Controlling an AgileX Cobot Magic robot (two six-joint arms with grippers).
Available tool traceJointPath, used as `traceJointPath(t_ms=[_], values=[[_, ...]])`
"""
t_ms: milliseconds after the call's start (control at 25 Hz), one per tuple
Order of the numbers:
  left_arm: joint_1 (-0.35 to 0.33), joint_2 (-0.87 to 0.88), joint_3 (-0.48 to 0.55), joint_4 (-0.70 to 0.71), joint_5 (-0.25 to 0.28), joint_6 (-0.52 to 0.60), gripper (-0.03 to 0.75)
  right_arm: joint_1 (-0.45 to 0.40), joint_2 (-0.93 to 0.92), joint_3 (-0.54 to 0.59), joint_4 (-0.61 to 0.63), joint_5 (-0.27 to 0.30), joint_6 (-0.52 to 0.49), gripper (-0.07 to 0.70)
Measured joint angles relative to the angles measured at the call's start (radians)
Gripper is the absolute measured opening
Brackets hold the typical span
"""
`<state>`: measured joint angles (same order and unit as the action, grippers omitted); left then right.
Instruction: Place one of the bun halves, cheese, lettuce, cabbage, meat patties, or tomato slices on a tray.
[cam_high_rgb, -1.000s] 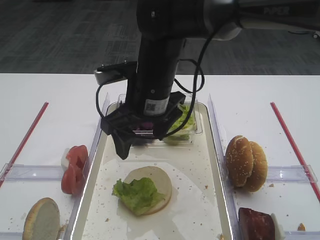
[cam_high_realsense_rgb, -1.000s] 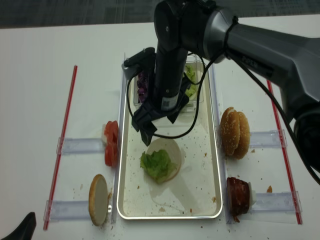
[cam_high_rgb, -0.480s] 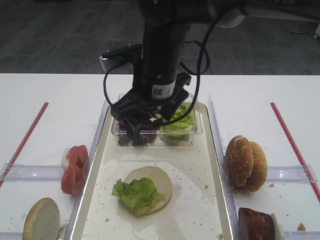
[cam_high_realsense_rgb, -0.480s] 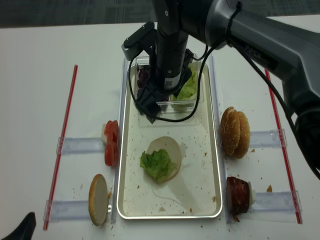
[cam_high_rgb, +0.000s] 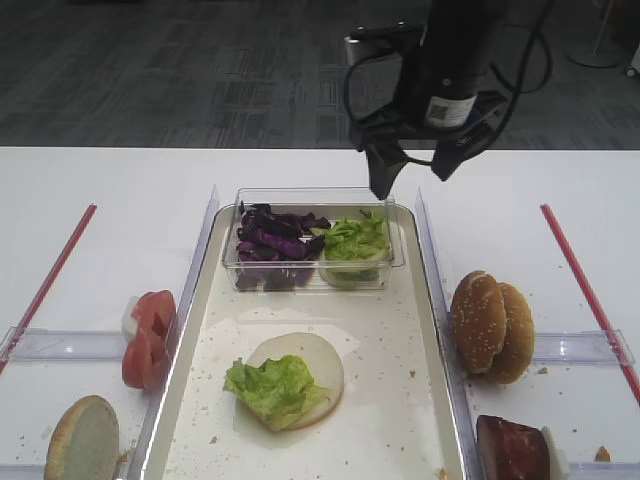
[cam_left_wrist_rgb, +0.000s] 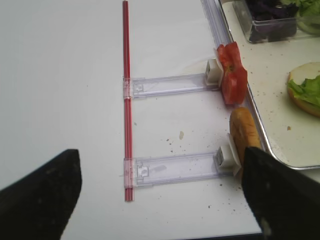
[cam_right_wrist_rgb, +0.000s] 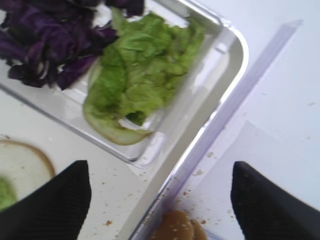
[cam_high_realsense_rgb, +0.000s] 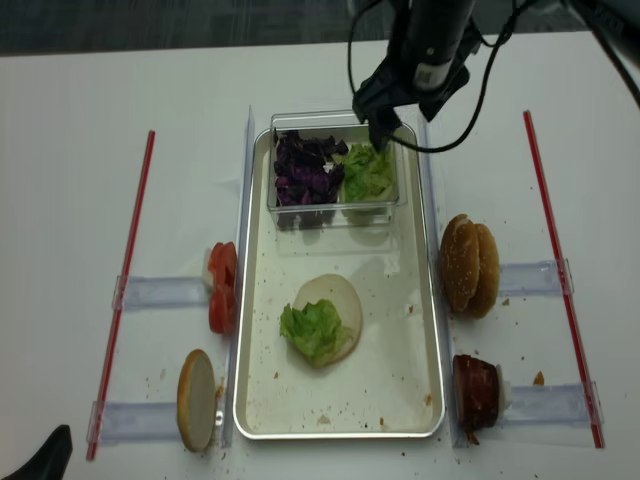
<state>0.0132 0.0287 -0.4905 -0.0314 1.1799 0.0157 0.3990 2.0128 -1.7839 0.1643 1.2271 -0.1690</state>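
Hanging above the far right corner of the tray (cam_high_rgb: 432, 330), the right hand (cam_high_rgb: 412, 170) has its 2 fingers spread wide with nothing between them. Directly below and slightly left of it sits a clear plastic tub (cam_high_rgb: 312, 262) at the tray's far end, holding the cabbage (cam_high_rgb: 272, 236) on its left side and spare green leaves (cam_high_rgb: 352, 240) on its right. Nearer the front, on the tray's crumb-speckled floor, 1 pale cut-face bun half (cam_high_rgb: 300, 372) lies flat with the lettuce (cam_high_rgb: 272, 390) resting on its left-front part. Outside the tray on the right, 2 sesame-seeded bun halves (cam_high_rgb: 490, 326) stand on edge on the bench (cam_high_rgb: 100, 190), with the meat patties (cam_high_rgb: 512, 448) just in front of them. On the left, the tomato slices (cam_high_rgb: 146, 338) stand beside the tray rim, and another bun half (cam_high_rgb: 82, 438) stands in front of them. The left hand (cam_left_wrist_rgb: 160, 200) shows only 2 dark fingertips set wide apart, holding nothing, over the bench's left part. Red strips (cam_high_rgb: 50, 274) bound both sides.
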Motion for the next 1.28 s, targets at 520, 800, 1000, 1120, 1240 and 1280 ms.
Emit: traceJointPath(t_ms=[520, 800, 1000, 1120, 1240, 1280], values=[[0.000, 0.000, 0.000, 0.000, 0.000, 0.000, 0.598, -0.294, 0.000, 0.000, -0.011, 0.002, 0.000, 0.591], [0.000, 0.000, 0.000, 0.000, 0.000, 0.000, 0.598, -0.386, 0.000, 0.000, -0.041, 0.002, -0.018, 0.591], [0.000, 0.000, 0.000, 0.000, 0.000, 0.000, 0.598, -0.396, 0.000, 0.000, -0.066, 0.002, -0.026, 0.585], [0.000, 0.000, 0.000, 0.000, 0.000, 0.000, 0.598, -0.396, 0.000, 0.000, -0.068, 0.002, -0.028, 0.584], [0.000, 0.000, 0.000, 0.000, 0.000, 0.000, 0.598, -0.396, -0.016, 0.014, -0.068, 0.004, -0.028, 0.582], [0.000, 0.000, 0.000, 0.000, 0.000, 0.000, 0.598, -0.396, -0.025, 0.026, -0.068, 0.004, -0.028, 0.581]])
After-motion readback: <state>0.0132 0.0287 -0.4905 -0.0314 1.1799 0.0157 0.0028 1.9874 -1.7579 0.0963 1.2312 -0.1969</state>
